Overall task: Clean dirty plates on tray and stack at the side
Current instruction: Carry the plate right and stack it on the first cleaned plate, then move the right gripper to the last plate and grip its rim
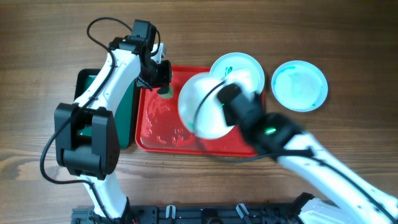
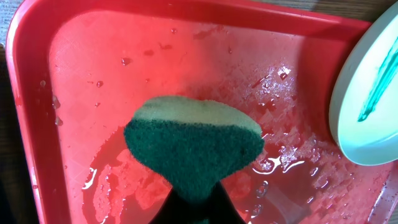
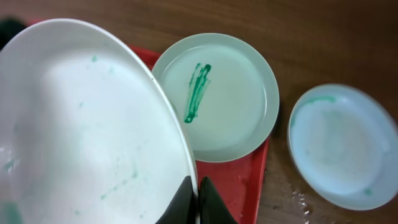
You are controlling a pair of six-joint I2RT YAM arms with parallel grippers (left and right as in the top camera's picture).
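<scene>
The red tray (image 1: 161,134) holds a film of water (image 2: 286,162). My left gripper (image 2: 196,202) is shut on a green and yellow sponge (image 2: 193,152) and hangs over the tray's far left part (image 1: 165,87). My right gripper (image 3: 198,186) is shut on the rim of a white plate (image 3: 81,124) with faint green specks, holding it tilted above the tray (image 1: 202,106). A second plate (image 3: 230,106) with a green smear lies at the tray's far right corner (image 1: 239,68). A pale aqua plate (image 1: 300,85) lies on the table to the right of the tray (image 3: 342,146).
A smaller green tray with a black rim (image 1: 87,81) lies against the red tray's left side, partly under my left arm. The wooden table (image 1: 348,37) runs all round. A black rail (image 1: 186,214) lines the near edge.
</scene>
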